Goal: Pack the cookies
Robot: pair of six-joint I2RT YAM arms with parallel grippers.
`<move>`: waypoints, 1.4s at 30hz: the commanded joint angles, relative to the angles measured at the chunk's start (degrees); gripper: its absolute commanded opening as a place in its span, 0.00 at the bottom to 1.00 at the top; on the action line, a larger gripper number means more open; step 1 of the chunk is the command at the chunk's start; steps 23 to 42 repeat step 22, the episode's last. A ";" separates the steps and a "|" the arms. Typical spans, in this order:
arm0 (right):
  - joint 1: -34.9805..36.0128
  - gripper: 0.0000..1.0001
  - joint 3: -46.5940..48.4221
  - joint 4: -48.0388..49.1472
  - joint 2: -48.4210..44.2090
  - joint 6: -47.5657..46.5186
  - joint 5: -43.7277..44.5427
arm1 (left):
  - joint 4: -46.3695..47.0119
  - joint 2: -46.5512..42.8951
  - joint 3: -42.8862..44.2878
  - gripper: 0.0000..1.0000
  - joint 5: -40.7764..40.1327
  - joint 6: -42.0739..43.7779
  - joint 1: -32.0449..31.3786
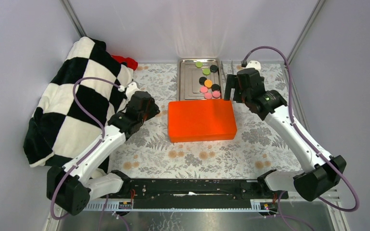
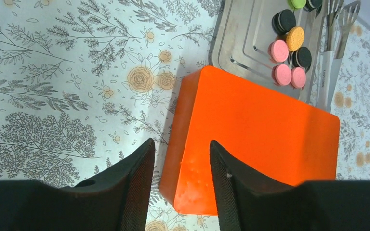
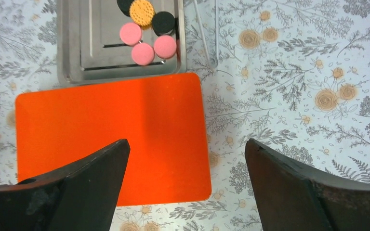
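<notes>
Your left arm [image 1: 101, 146], white links with black joints, rises from its base at the near edge and angles forward and inward with the elbow bent. Its black two-finger left gripper [image 2: 180, 144] points downward, the fingers [image 2: 130, 187] parted a moderate way with nothing clamped between them. Your right arm [image 1: 289, 127], built the same, reaches farther forward and inward (a purple cable [image 1: 270, 48] loops above its wrist), and its black two-finger right gripper [image 3: 185, 142] likewise faces downward, the fingers [image 3: 91, 183] spread wide and gripping nothing.

pale grey walls [image 1: 183, 29] around a floral tablecloth [image 1: 197, 159]
</notes>
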 commanded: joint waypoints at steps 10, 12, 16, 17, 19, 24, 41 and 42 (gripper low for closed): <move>0.16 1.00 -2.26 0.42 -1.32 0.63 4.03 | -0.44 -1.25 -1.31 0.65 -3.43 1.28 -0.34; 0.20 1.00 -2.22 0.39 -1.33 0.63 4.26 | -0.41 -1.07 -1.31 0.68 -3.52 1.28 -0.32; 0.20 1.00 -2.60 -0.09 -0.88 0.90 6.42 | -0.38 -1.01 -1.48 0.75 -3.66 1.20 -0.34; 0.22 1.00 -2.73 -0.23 -0.58 0.72 6.72 | -0.39 -1.07 -1.49 0.76 -3.65 1.19 -0.31; 0.22 1.00 -2.15 -1.45 0.47 0.95 7.62 | -0.42 -1.02 -1.57 0.77 -3.69 1.19 -0.34; 0.17 1.00 -2.28 -1.17 0.64 0.94 7.23 | -0.45 -1.09 -1.58 0.78 -3.87 1.19 -0.34; 0.17 1.00 -2.28 -1.17 0.64 0.94 7.23 | -0.45 -1.09 -1.58 0.78 -3.87 1.19 -0.34; 0.17 1.00 -2.28 -1.17 0.64 0.94 7.23 | -0.45 -1.09 -1.58 0.78 -3.87 1.19 -0.34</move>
